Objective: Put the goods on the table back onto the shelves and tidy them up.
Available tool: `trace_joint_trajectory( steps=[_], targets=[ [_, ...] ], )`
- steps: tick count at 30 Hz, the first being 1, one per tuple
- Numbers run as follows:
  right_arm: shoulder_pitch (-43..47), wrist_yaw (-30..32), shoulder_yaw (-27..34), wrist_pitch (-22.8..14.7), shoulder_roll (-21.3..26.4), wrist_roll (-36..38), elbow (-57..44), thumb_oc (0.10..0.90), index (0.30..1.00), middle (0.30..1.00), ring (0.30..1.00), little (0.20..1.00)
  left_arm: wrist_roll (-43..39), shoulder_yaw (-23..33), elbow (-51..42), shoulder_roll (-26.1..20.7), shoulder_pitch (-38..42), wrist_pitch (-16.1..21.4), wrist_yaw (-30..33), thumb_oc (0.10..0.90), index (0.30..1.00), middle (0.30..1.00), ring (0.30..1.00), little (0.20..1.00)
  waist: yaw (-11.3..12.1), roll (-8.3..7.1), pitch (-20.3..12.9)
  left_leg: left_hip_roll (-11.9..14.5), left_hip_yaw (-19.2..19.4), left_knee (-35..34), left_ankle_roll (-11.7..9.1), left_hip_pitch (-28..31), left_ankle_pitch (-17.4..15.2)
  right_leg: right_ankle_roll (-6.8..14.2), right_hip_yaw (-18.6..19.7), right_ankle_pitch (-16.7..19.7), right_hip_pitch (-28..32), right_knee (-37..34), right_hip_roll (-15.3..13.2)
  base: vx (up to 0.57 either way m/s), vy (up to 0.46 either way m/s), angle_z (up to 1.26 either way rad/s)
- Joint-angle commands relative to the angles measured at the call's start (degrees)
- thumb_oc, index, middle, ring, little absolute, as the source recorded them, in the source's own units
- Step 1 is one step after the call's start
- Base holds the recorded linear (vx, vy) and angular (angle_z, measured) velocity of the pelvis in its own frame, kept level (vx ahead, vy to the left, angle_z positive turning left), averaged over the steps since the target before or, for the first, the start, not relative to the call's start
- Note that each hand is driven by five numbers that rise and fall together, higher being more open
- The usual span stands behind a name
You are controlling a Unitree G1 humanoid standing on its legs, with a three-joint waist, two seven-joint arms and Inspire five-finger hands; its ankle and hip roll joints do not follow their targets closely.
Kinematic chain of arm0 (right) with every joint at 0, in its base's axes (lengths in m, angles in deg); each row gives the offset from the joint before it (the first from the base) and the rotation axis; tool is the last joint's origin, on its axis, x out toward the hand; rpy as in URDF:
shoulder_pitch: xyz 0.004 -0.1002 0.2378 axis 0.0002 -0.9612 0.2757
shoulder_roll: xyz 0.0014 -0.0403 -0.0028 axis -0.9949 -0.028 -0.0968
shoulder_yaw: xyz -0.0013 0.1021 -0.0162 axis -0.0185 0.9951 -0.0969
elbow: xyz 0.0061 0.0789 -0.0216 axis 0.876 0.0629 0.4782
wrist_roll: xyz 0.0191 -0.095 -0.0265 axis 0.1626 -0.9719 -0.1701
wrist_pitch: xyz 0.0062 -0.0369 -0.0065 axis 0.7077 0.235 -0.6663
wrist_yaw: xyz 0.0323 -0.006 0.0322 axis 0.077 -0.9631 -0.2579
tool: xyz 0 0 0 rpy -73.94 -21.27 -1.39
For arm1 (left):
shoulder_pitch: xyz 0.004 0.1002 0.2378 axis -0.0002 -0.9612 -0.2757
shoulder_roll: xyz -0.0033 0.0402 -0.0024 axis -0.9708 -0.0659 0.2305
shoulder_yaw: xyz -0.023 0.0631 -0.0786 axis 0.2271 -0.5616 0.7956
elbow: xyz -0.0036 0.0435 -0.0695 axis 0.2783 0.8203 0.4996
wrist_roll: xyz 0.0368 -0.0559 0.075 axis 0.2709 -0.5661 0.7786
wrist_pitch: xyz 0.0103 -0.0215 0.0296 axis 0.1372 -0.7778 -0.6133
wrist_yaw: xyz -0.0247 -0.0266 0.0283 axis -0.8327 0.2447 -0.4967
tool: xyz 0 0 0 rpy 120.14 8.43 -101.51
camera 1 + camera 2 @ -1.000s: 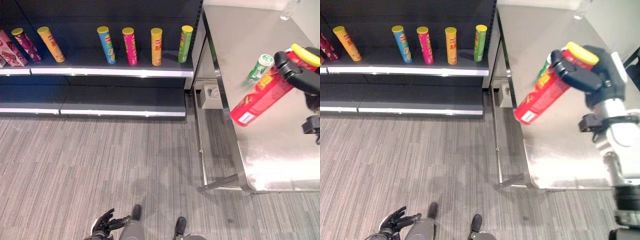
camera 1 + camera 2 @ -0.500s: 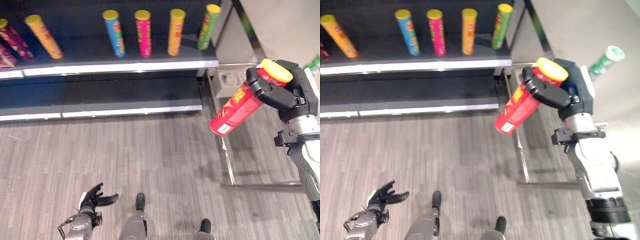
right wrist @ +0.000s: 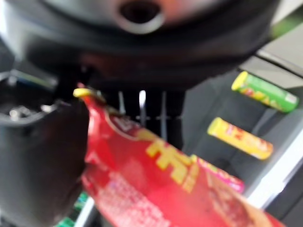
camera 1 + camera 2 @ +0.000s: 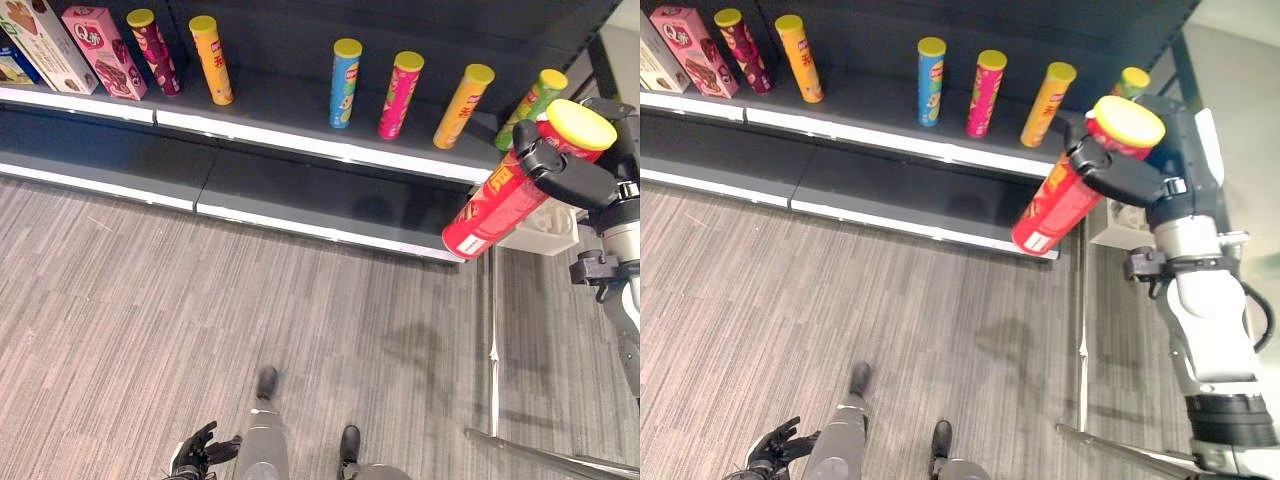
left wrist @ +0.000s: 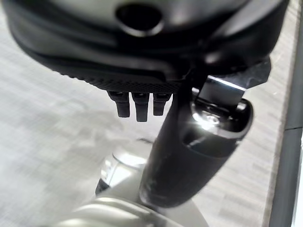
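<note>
Red can (image 4: 505, 193) w/ yellow lid is up in the air at right, tilted, lid end high and to the right, base pointing down-left toward the shelf edge; not on any shelf. Right hand (image 4: 572, 172) is clenched round its upper part, just under the lid, fingers (image 4: 560, 177) wrapped across the front; right wrist view shows the red can (image 3: 161, 189) pressed against the palm. Upper shelf (image 4: 300, 145) behind it carries upright cans: green can (image 4: 531, 103) far right, just behind the held one, then orange can (image 4: 464, 104), pink can (image 4: 400, 94), blue can (image 4: 345, 82); well apart to the left an orange-yellow can (image 4: 212, 58), a maroon can (image 4: 153, 51), a pink box (image 4: 104, 51) and a pale box (image 4: 45, 45). Lower shelf (image 4: 300, 200) is dark. Left hand (image 4: 195, 456) hangs low near the grey floor (image 4: 150, 320), fingers loose and spread, holding nothing.
</note>
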Motion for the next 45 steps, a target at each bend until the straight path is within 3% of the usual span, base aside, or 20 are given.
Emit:
trace_joint_trajectory(
  steps=[1,4,5,6,8,12,14,15,16,18,22,26,28,29,30,34,35,38,42,45],
  targets=[
    [4.44,3.45,5.85,-4.47,3.64,-2.24,-6.56,0.4,0.3,0.3,0.3,0.3,2.22,-2.3,-4.81,-3.27,-1.3,3.61,-0.06,0.8,0.9,0.9,0.9,0.9,-0.56,-0.45,-9.45,1.23,1.66,-1.24,-1.87,3.25,4.3,8.35,2.56,-5.91,3.22,1.06,-7.24,0.28,0.389,-0.3],
    [2.66,3.13,6.98,-3.47,1.04,-5.1,-8.83,0.4,0.3,0.3,0.3,0.3,3.97,-2.95,-5.0,-3.63,-0.34,2.98,-0.61,0.8,0.9,0.9,0.9,0.9,-0.71,1.16,-10.44,0.02,3.45,1.11,-2.22,4.61,4.41,9.79,0.49,-3.74,4.58,1.63,-11.43,0.38,0.585,-0.34],
    [2.43,3.51,6.77,-2.76,-0.08,-6.92,-8.71,0.4,0.3,0.3,0.3,0.3,5.55,-3.16,-5.26,-5.12,0.61,3.29,-0.68,0.8,0.9,0.9,0.9,0.9,-1.42,1.4,-10.45,-3.07,4.88,6.34,-1.06,4.19,1.61,9.45,0.68,2.17,2.87,5.01,-15.87,0.32,0.58,0.11],
    [2.34,3.51,6.85,-2.66,-0.2,-6.96,-8.84,0.4,0.3,0.3,0.3,0.3,5.57,-3.15,-5.31,-5.2,0.57,3.26,-0.69,0.8,0.9,0.9,0.9,0.9,-1.28,1.1,-10.59,-3.35,5.11,7.0,-0.87,3.81,1.21,9.64,0.85,2.26,2.7,4.93,-16.24,0.27,0.552,0.18],
    [3.26,4.55,5.94,-2.87,-2.77,-7.9,-9.13,0.4,0.3,0.3,0.3,0.3,5.85,-2.5,-6.28,-6.73,0.84,3.02,-0.5,0.8,0.9,0.9,0.9,0.9,-1.88,1.25,-9.83,-6.58,7.51,8.06,1.68,5.39,-1.54,7.81,1.48,11.33,-1.25,9.82,-18.16,0.18,0.47,0.16],
    [3.07,4.19,6.62,-3.18,-3.0,-7.48,-9.39,0.4,0.3,0.3,0.3,0.3,5.65,-1.66,-5.68,-7.7,1.0,3.04,-0.85,0.8,0.9,0.9,0.9,0.9,-2.34,1.33,-9.92,-9.09,8.95,5.82,3.14,7.92,-2.44,7.55,1.83,10.56,-4.4,10.84,-14.12,0.17,0.278,-0.04],
    [4.65,3.94,5.59,-3.44,-3.02,-6.92,-9.63,0.4,0.3,0.3,0.3,0.3,5.38,-1.29,-5.44,-7.79,0.8,2.85,-0.95,0.8,0.9,0.9,0.9,0.9,-2.68,1.56,-8.96,-10.29,9.81,4.52,4.26,9.86,-3.17,7.27,-1.06,7.59,-7.42,8.86,-11.1,0.14,0.185,0.03],
    [5.11,3.82,5.11,-3.44,-3.02,-6.76,-9.51,0.4,0.3,0.3,0.3,0.3,5.41,-1.02,-4.81,-7.59,0.81,2.85,-0.88,0.8,0.9,0.9,0.9,0.9,-3.18,1.77,-8.26,-10.88,10.02,4.06,4.67,11.0,-3.38,7.12,-1.5,6.25,-9.45,8.41,-9.12,0.24,0.316,-0.07],
    [5.28,3.26,3.56,-3.34,-3.11,-6.72,-9.17,0.4,0.3,0.3,0.3,0.3,4.89,-0.17,-3.81,-6.21,0.53,2.32,-0.68,0.8,0.9,0.9,0.9,0.9,-3.91,1.47,-6.21,-13.16,10.56,3.15,5.8,14.42,-3.81,6.92,-2.48,5.03,-12.58,6.72,-3.97,0.2,0.252,-0.04],
    [5.62,2.98,2.51,-3.44,-3.37,-6.64,-9.14,0.4,0.3,0.3,0.3,0.3,4.97,-0.46,-3.82,-5.37,0.54,2.42,-0.83,0.8,0.9,0.9,0.9,0.9,-3.88,0.72,-5.52,-14.3,10.66,2.36,6.14,15.45,-3.85,6.3,-3.39,4.76,-12.83,6.24,-1.2,0.15,0.153,0.1],
    [5.2,2.9,2.41,-3.4,-2.87,-8.2,-9.59,0.4,0.3,0.3,0.3,0.3,5.49,-1.33,-4.37,-3.73,0.72,2.34,-0.83,0.8,0.9,0.9,0.9,0.9,-3.88,-0.55,-4.56,-16.1,9.49,4.41,6.97,15.05,-6.09,5.15,-0.61,4.12,-11.44,4.93,0.96,0.08,0.02,0.43],
    [3.98,2.99,3.63,-3.37,-2.45,-10.12,-11.47,0.4,0.3,0.3,0.3,0.3,5.77,-1.79,-5.53,-2.67,-0.06,2.39,-1.2,0.8,0.9,0.9,0.9,0.9,-3.68,-0.87,-3.4,-16.49,9.22,16.25,5.51,11.57,-9.44,4.13,-1.39,3.63,-9.86,4.87,-0.09,0.07,-0.01,0.25],
    [4.49,3.59,3.21,-3.57,-2.4,-11.85,-12.13,0.4,0.3,0.3,0.3,0.3,5.48,-1.52,-5.25,-2.05,-0.61,2.01,-1.13,0.8,0.9,0.9,0.9,0.9,-3.4,-0.36,-2.64,-15.78,8.01,22.46,4.19,8.66,-8.73,3.41,-1.34,2.79,-9.43,5.37,-0.2,0.03,0.066,0.31],
    [4.02,3.21,3.53,-3.22,-2.1,-12.69,-12.75,0.4,0.3,0.3,0.3,0.3,5.0,-1.15,-5.43,-1.97,-0.76,2.16,-1.13,0.8,0.9,0.9,0.9,0.9,-3.66,-0.49,-2.67,-14.54,8.09,22.44,4.09,8.24,-8.98,3.54,-1.38,2.41,-9.2,5.39,-0.7,0.13,0.153,0.11],
    [3.12,3.2,4.32,-2.7,-1.72,-14.88,-13.65,0.4,0.3,0.3,0.3,0.3,4.89,-0.58,-6.1,-1.9,-1.45,2.23,-1.18,0.8,0.9,0.9,0.9,0.9,-3.63,-0.56,-3.41,-9.88,8.28,18.27,3.84,8.27,-8.49,4.51,-1.39,1.57,-8.74,5.16,-2.25,0.13,0.151,0.12],
    [3.04,3.83,3.88,-3.6,-1.96,-15.74,-14.19,0.4,0.3,0.3,0.3,0.3,4.78,-0.99,-6.1,-2.72,-1.7,2.72,-0.12,0.8,0.9,0.9,0.9,0.9,-2.96,0.73,-4.46,-4.86,2.71,7.87,1.74,9.39,-2.65,5.41,0.33,-0.21,-9.14,5.9,-3.48,0.15,0.276,0.03],
    [3.66,3.74,3.12,-3.36,-1.67,-16.06,-14.17,0.4,0.3,0.3,0.3,0.3,4.39,-1.14,-6.09,-3.12,-1.85,3.01,0.45,0.8,0.9,0.9,0.9,0.9,-2.79,1.74,-4.93,-5.0,-2.64,6.59,1.11,10.04,-3.64,6.12,2.19,-0.14,-9.62,6.31,-4.46,0.14,0.442,-0.49],
    [3.83,3.53,3.19,-2.78,-1.89,-16.74,-13.55,0.4,0.3,0.3,0.3,0.3,4.78,-1.34,-5.64,-3.01,-1.52,3.01,0.2,0.8,0.9,0.9,0.9,0.9,-3.54,2.68,-5.28,-5.97,-1.59,6.37,1.17,11.09,-4.96,7.11,2.49,1.23,-9.41,5.85,-6.35,0.09,0.35,-0.67],
    [4.9,4.39,2.86,-2.14,-2.92,-18.11,-12.34,0.4,0.3,0.3,0.3,0.3,5.76,-2.2,-6.1,-5.0,0.29,3.3,-0.55,0.8,0.9,0.9,0.9,0.9,-3.34,2.5,-4.58,-10.38,2.05,10.7,2.73,8.08,-8.09,9.12,2.89,6.9,-11.31,2.93,-12.22,-0.02,0.347,-0.34],
    [4.9,4.39,2.85,-2.14,-2.93,-18.12,-12.34,0.4,0.3,0.3,0.3,0.3,5.76,-2.2,-6.1,-5.01,0.29,3.3,-0.55,0.8,0.9,0.9,0.9,0.9,-3.36,2.48,-4.66,-10.4,2.04,10.81,2.75,7.94,-8.13,9.13,2.89,6.91,-11.38,2.92,-12.24,-0.01,0.073,0.14]
  ],
)
